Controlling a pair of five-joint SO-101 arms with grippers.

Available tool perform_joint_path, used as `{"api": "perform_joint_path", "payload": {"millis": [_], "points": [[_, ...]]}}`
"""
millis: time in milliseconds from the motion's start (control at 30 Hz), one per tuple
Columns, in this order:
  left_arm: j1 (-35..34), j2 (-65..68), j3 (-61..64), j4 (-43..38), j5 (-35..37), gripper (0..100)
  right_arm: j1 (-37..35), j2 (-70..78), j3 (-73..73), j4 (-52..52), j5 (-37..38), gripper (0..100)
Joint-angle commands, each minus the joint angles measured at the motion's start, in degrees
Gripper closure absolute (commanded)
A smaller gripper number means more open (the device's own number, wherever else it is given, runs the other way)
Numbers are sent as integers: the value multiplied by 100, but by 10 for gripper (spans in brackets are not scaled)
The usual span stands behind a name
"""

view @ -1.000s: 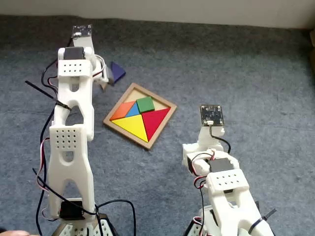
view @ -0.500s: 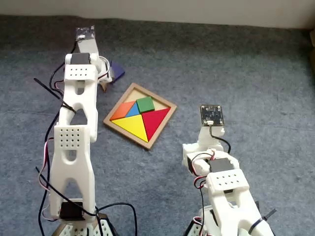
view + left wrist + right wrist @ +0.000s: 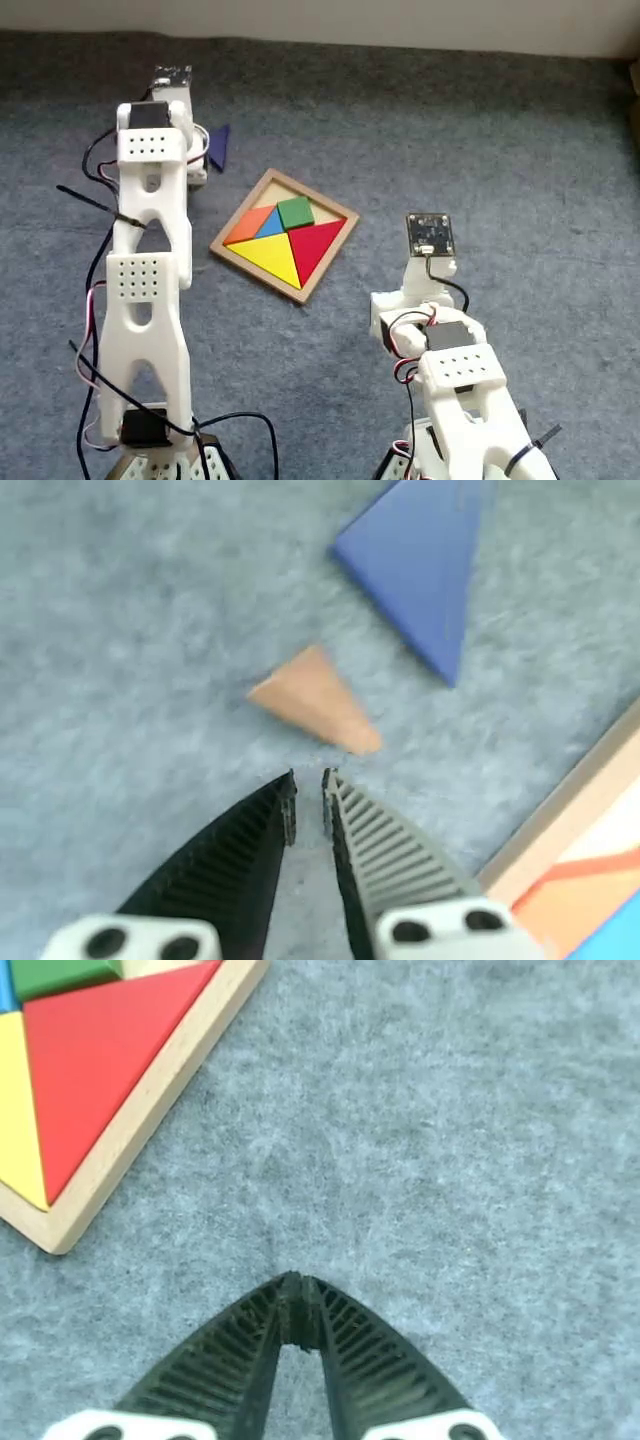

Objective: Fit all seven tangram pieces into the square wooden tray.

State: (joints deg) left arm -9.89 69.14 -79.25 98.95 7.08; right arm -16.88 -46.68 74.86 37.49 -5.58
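Wooden tray [image 3: 315,191] holds five pieces [image 3: 270,255]; two lie outside: blue triangle [image 3: 420,570], tan piece [image 3: 315,700]. Left claw [image 3: 308,802] barely parted, right claw [image 3: 298,1312] closed, both empty.

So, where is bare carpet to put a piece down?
Free: the carpet between the tray and the right tool, and beyond the tray. Crowded: ahead of the left tool, where the blue triangle and tan piece lie.

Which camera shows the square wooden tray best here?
The high view: the whole square wooden tray lies in frame, rim and unfilled space included. The left wrist view catches a short stretch of its rim; the right wrist view shows one corner.
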Motion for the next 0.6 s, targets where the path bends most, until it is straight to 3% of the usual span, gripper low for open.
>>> {"api": "perform_joint_path", "payload": {"millis": [0, 300, 500, 567], "points": [[127, -136, -400, 229, -44, 934, 40, -136, -22, -119, 70, 989], [338, -505, -418, 237, -44, 921, 48, -136, -22, -119, 79, 989], [251, -971, -435, 229, -18, 738, 40, -136, -22, -119, 79, 989], [233, -945, -444, 202, -53, 724, 40, -136, -22, -119, 79, 989]]}}
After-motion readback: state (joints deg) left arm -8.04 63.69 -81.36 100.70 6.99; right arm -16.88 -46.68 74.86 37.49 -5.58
